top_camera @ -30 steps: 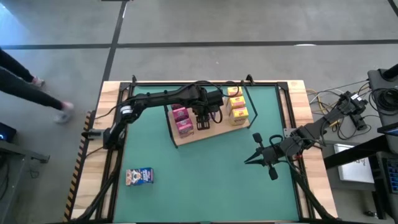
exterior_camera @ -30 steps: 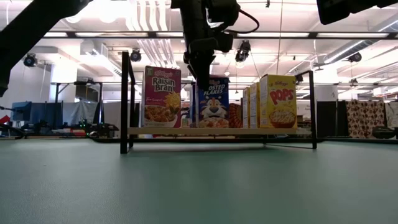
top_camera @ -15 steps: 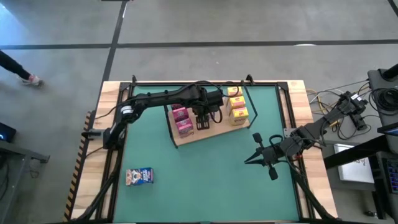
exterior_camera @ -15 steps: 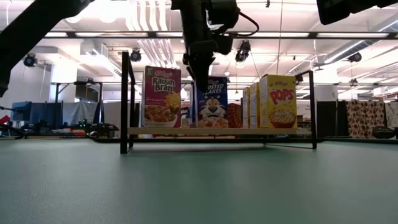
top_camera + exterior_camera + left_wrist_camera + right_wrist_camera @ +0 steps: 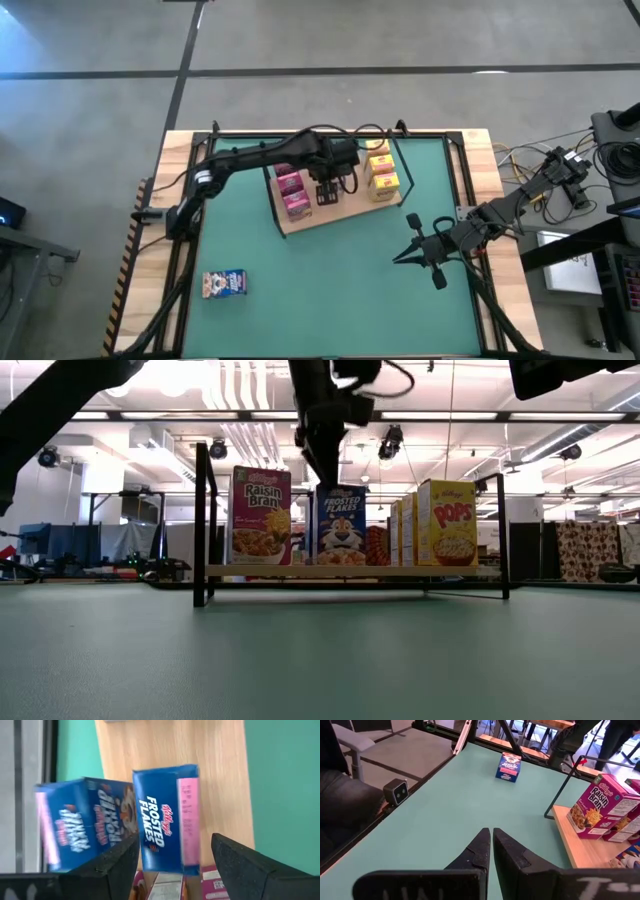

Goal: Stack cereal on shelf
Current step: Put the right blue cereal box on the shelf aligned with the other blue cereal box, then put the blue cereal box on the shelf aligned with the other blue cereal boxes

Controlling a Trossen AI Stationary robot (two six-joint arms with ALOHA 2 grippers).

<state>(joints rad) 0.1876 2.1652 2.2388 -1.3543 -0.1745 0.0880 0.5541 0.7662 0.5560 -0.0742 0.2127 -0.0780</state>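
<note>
Cereal boxes stand on your shelf [image 5: 330, 212], a flat light-brown wooden board with grain running along it and thin black wire frames at its ends, set on the smooth green mat of the bench [image 5: 330, 290]. From the low view you see a pink Raisin Bran box [image 5: 260, 516] at one end, a blue Frosted Flakes box [image 5: 341, 525] in the middle and a yellow Pops box [image 5: 446, 523] at the other end, all upright, printed cardboard with crisp square edges. More pink boxes [image 5: 291, 192] and yellow boxes [image 5: 381, 173] line up behind them in rows.

Your left gripper [image 5: 327, 190] hangs directly above the middle of the shelf. In the left wrist view its dark, blunt jaws stand apart on either side of the Frosted Flakes box, with a gap showing on each side, so nothing is gripped. A second blue box [image 5: 85, 822] stands just beside the first.

One more blue box [image 5: 224, 284] sits alone on the mat, well apart from the shelf, near the bench's front left corner.

Your right gripper [image 5: 412, 252] waits over the mat on the right, its tapered jaws pressed together and empty.
</note>
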